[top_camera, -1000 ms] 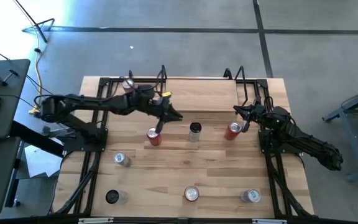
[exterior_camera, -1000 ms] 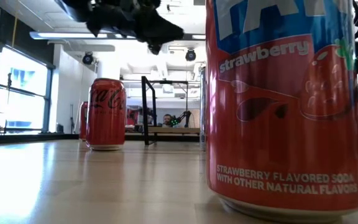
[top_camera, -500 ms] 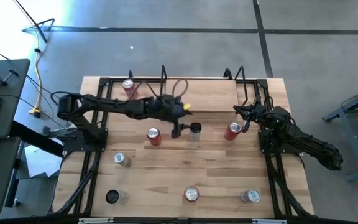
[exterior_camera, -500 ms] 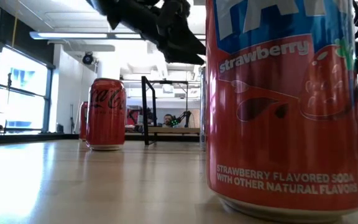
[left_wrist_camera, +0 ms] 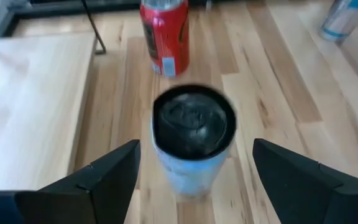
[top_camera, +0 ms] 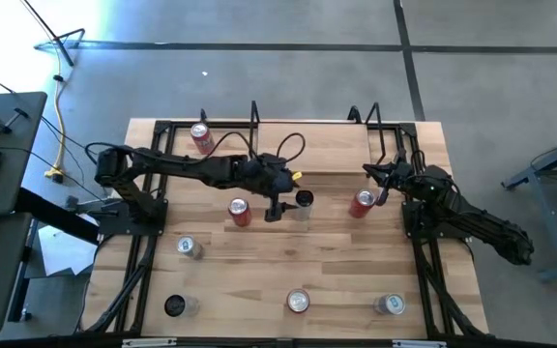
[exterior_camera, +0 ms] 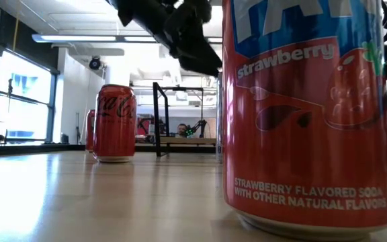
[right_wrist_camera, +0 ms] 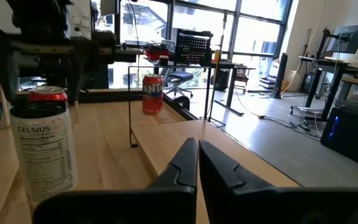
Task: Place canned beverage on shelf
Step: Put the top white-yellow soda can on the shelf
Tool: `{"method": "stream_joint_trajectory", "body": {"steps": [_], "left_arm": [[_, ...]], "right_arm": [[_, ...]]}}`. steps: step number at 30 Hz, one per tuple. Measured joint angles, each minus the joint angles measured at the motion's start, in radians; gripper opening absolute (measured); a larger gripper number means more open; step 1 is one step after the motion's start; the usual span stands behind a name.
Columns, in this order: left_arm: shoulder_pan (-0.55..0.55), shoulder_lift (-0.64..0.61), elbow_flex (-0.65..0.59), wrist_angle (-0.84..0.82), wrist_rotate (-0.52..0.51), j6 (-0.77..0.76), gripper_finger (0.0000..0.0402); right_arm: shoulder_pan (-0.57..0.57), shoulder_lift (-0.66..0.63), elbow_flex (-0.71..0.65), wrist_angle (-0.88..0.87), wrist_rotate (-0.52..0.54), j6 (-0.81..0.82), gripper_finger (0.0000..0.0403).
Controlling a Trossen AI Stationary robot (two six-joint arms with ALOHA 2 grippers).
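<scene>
The canned beverage, a pale can with a black top [top_camera: 304, 200] [left_wrist_camera: 193, 138], stands upright on the light-wood tabletop [top_camera: 259, 261] near its middle, just in front of the shelf, a narrow light-wood board framed by thin black metal rods [top_camera: 288, 145] along the table's far edge; the left gripper [top_camera: 275, 207] [left_wrist_camera: 194, 171] hangs over the can's left side, its 2 dark fingers [left_wrist_camera: 98, 177] spread wide either side of the can and touching nothing; a red soda can [top_camera: 239, 211] stands just left of that gripper; the right gripper [top_camera: 383, 188] [right_wrist_camera: 197, 163] waits at the table's right side with its fingers pressed together and empty, a red soda can [top_camera: 362, 202] [right_wrist_camera: 44, 143] just beside it; 4 more cans stand toward the near edge; another red can [top_camera: 200, 134] stands at the shelf's left end.
</scene>
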Motion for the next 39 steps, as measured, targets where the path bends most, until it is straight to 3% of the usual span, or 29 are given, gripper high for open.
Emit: {"method": "stream_joint_trajectory", "body": {"steps": [13,23,32,35,39], "left_arm": [[0.022,0.021,0.0,0.069,0.083,-0.016,0.0301],[0.022,0.097,-0.001,0.118,0.041,-0.055,0.0301],[0.014,0.165,0.0,0.258,0.047,-0.132,0.03],[0.021,0.175,0.0,0.257,-0.003,-0.157,0.0287],[0.046,0.162,-0.002,0.247,-0.08,-0.157,0.024]], "right_arm": [[0.0,0.0,0.0,0.0,0.0,0.0,0.0],[0.0,0.001,0.0,0.0,0.0,0.0,0.0],[0.0,0.001,0.0,0.0,0.0,0.0,0.0],[0.0,0.001,0.0,0.0,0.0,0.0,0.0],[0.0,0.001,0.0,0.0,0.0,0.0,0.0]]}}
